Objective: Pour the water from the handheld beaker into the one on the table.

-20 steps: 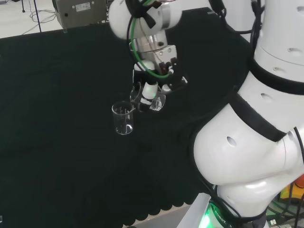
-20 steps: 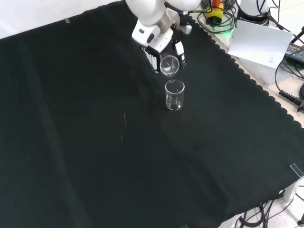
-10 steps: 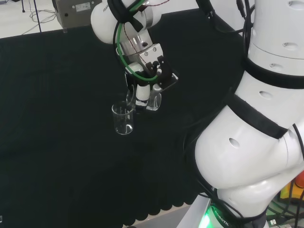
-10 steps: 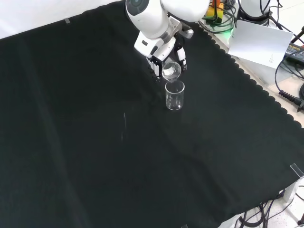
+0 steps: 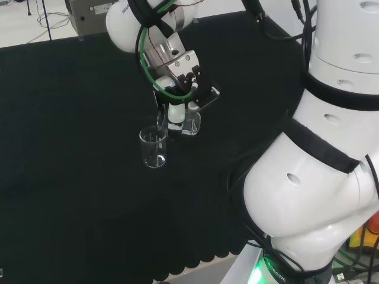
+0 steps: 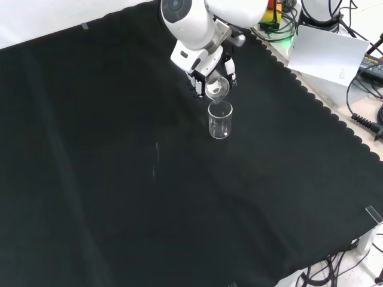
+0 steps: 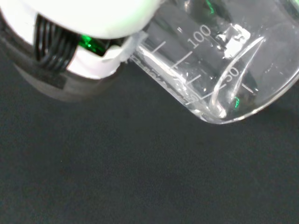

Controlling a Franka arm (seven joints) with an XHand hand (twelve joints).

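Black cloth (image 6: 119,209) covers the bench; the arm reaches over it with the hand (image 6: 203,70) curled round the handheld beaker (image 6: 216,88), carried tipped just above and behind the rim of the table beaker (image 6: 219,119) in the front view, and just right of it in the head view, where the table beaker (image 5: 153,148) stands upright on the cloth. Step looks like early pour: mouth angled toward the target, no stream visible, and water level unclear through the glass in the wrist view of the handheld beaker (image 7: 219,70). Next move likely needs more tilt with the lip kept over the opening, slowly, so water doesn't land on the cloth.
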